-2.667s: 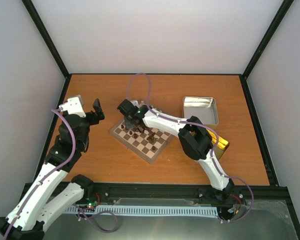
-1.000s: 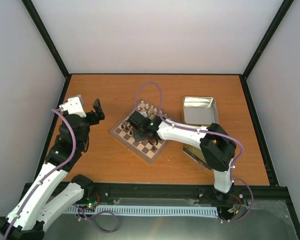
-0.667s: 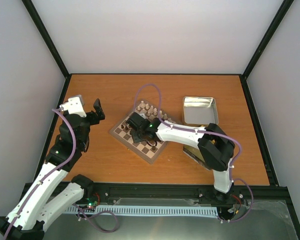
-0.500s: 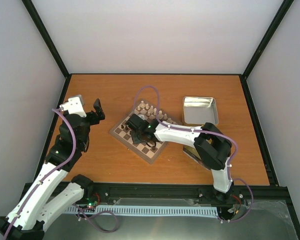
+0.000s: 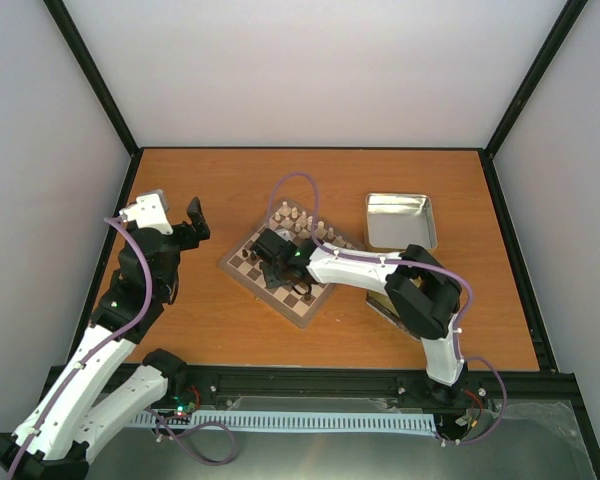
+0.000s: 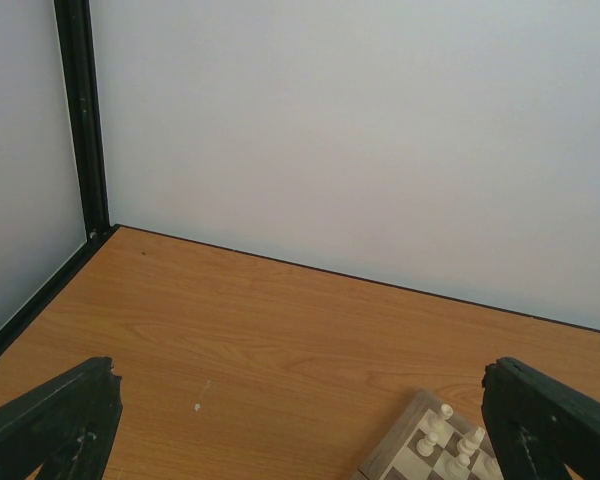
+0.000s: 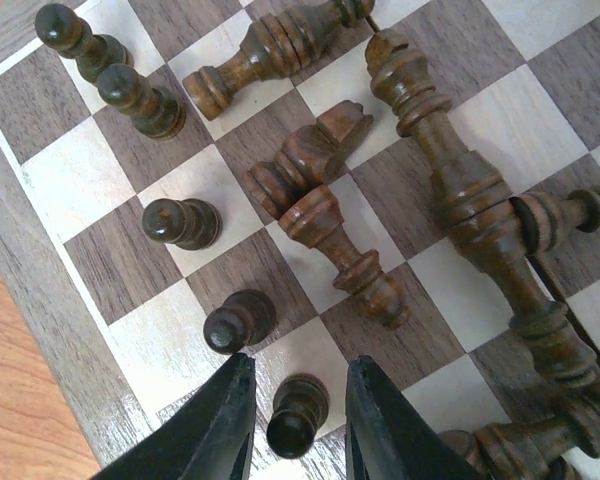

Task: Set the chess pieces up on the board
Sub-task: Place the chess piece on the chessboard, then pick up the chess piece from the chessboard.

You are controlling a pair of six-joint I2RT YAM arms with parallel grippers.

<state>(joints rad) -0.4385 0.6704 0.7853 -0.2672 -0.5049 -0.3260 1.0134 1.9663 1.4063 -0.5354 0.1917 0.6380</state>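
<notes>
While slightly ajar, right gripper [image 7: 298,366] astride upright dark pawn [image 7: 298,418].

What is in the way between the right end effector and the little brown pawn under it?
Nothing visible. The dark pawn stands between the open fingers of the right end effector, with small gaps on both sides. The next pawn and the fallen pieces sit farther up the board.
</notes>
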